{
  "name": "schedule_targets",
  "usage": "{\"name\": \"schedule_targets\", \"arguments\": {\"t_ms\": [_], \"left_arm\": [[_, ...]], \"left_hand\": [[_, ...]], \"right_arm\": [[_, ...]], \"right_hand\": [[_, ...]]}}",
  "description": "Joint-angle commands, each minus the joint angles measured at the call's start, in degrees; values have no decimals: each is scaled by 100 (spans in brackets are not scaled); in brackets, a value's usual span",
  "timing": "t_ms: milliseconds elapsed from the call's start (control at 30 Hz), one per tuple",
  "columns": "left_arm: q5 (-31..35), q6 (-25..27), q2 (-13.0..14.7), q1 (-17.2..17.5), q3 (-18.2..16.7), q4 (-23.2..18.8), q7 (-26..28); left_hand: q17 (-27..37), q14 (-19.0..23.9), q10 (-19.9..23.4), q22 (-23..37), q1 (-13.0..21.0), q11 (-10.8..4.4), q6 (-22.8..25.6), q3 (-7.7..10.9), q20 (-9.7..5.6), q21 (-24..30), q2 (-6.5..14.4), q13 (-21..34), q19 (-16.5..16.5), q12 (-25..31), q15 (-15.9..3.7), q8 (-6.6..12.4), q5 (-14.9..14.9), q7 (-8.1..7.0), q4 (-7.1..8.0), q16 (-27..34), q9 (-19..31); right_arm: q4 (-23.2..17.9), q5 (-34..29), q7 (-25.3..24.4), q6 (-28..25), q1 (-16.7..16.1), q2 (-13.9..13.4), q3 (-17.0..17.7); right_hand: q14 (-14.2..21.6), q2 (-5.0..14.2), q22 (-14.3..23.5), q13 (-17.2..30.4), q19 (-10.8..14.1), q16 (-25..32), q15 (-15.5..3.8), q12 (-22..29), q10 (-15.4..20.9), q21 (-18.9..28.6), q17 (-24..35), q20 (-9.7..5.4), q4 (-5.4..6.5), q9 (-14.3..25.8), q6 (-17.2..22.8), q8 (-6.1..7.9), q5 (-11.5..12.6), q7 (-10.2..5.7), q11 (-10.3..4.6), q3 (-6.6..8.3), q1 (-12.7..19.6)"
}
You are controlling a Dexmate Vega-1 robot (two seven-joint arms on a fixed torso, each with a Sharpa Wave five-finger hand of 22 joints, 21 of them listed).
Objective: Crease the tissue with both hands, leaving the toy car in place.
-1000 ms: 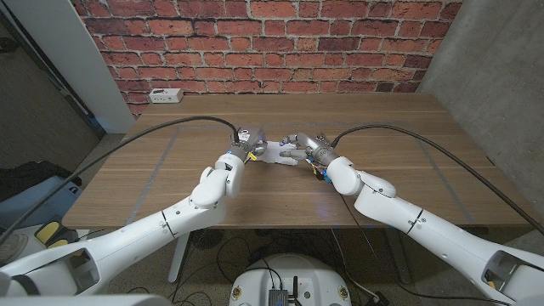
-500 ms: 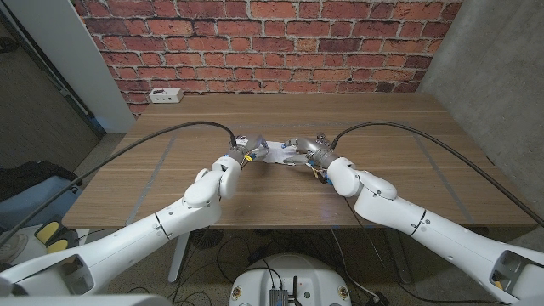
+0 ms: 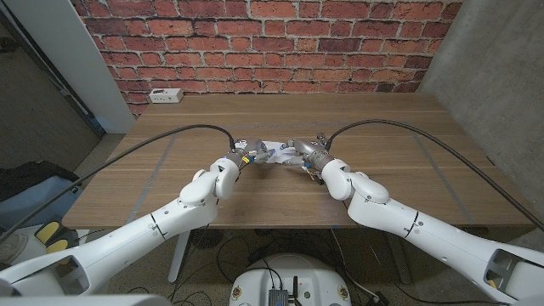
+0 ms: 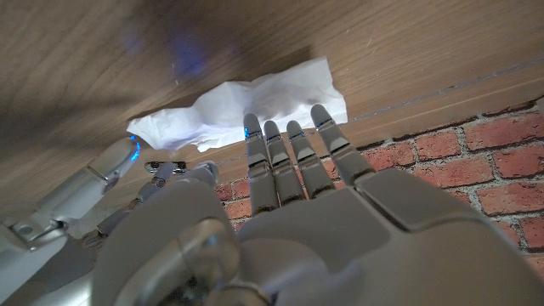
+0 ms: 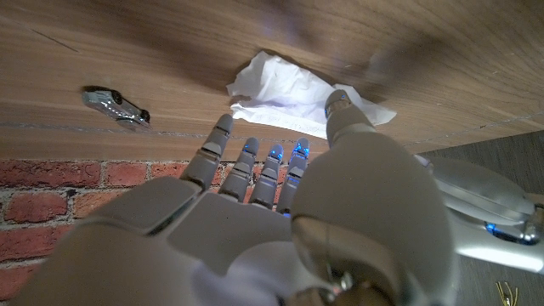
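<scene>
- tissue [image 3: 274, 149] lies crumpled white on the table [image 3: 391, 136], mid-width, between the two hands
- judged very light, soft and tear-prone; it should bunch or slide rather than hold a sharp fold, so best pressed at opposite edges, not tugged
- left hand [image 3: 246, 151] at the tissue's left edge, fingers [image 4: 293, 157] straight and side by side, tips reaching onto the tissue; nothing clamped in it as far as shows
- right hand [image 3: 308, 153] at the tissue's right edge, fingers [image 5: 255, 161] extended, thumb over the sheet; whether it pinches the tissue I cannot tell, contact is hidden
- toy car [image 5: 116, 104] sits on the table well apart from the tissue, untouched
- right wrist view gives the car and the tissue's rumpled folds; head view gives both hands flanking the tissue, folds too small to read
</scene>
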Motion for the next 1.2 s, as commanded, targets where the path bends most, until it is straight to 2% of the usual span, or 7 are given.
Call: {"name": "schedule_targets", "arguments": {"t_ms": [33, 300, 467, 767, 833, 1000, 1200], "left_arm": [[-233, -22, 18, 29, -57, 44, -115], [-241, 109, 51, 34, -30, -9, -169], [-290, 127, 72, 41, -33, -31, -169], [-442, 87, 109, 76, -87, -71, -114], [-518, 53, 113, 96, -122, -77, -86], [-640, -7, 141, 110, -161, -87, -61], [-735, -52, 165, 103, -177, -78, -39]], "left_hand": [[20, 111, 59, -2, -278, 111, 4, -168, 60, -17, -105, 10, 135, 44, 123, 42, 50, 69, 13, 43, 1], [19, 286, 197, -9, -586, 232, -171, -367, 140, -41, -272, 8, 257, 73, 266, -4, 98, -38, -26, 69, -1], [17, 358, 271, -10, -653, 269, -198, -404, 179, -37, -294, 7, 334, 88, 276, -1, 118, -61, -46, 77, -2], [17, 399, 313, -12, -726, 247, -220, -442, 184, -56, -312, 7, 367, 88, 284, 5, 139, -57, -65, 68, -1], [17, 405, 320, -12, -736, 261, -222, -447, 189, -57, -314, 7, 375, 89, 284, 6, 141, -58, -66, 68, -1], [18, 436, 363, -11, -797, 289, -230, -476, 206, -71, -320, 8, 401, 93, 288, 14, 155, -34, -73, 63, 0], [19, 463, 370, -10, -837, 288, -222, -493, 220, -78, -318, 9, 423, 87, 278, 22, 165, -28, -76, 63, 1]], "right_arm": [[252, -610, 99, -176, 135, 151, -295], [509, -1027, 229, -418, 274, 304, -469], [658, -1182, 202, -501, 292, 373, -516], [922, -1394, 236, -639, 372, 507, -623], [1007, -1396, 180, -598, 383, 535, -628], [1227, -1496, 43, -531, 445, 611, -694], [1468, -1494, -417, -226, 434, 674, -661]], "right_hand": [[-71, 30, 13, -6, 2, -44, -315, 9, -57, -7, -13, -66, -44, 2, -57, 40, 70, -46, -7, 26, 124], [-120, 14, 10, -20, 2, -65, -310, -3, -184, -11, -48, -105, -42, 0, -233, 15, 91, -81, 36, 20, 174], [-122, 18, 9, -24, 15, -65, -331, 8, -190, -8, -58, -146, -42, -1, -258, 23, 100, -92, 19, 22, 195], [1, 82, 4, -45, 48, -7, -427, 122, 44, -3, -96, -216, -76, -4, 2, 159, 135, -161, -70, 90, 418], [115, 103, 3, -54, 72, 58, -486, 187, 242, 2, -95, -225, -45, -6, 227, 228, 128, -152, -192, 82, 450], [531, 215, 2, -64, 197, 301, -738, 319, 747, 36, -39, -306, -32, -10, 863, 387, 94, -97, -277, 104, 607], [1280, 323, 20, -61, 596, 838, -1002, 455, 1379, 177, 240, -437, -34, -14, 1763, 546, 49, 62, -229, 90, 834]]}}
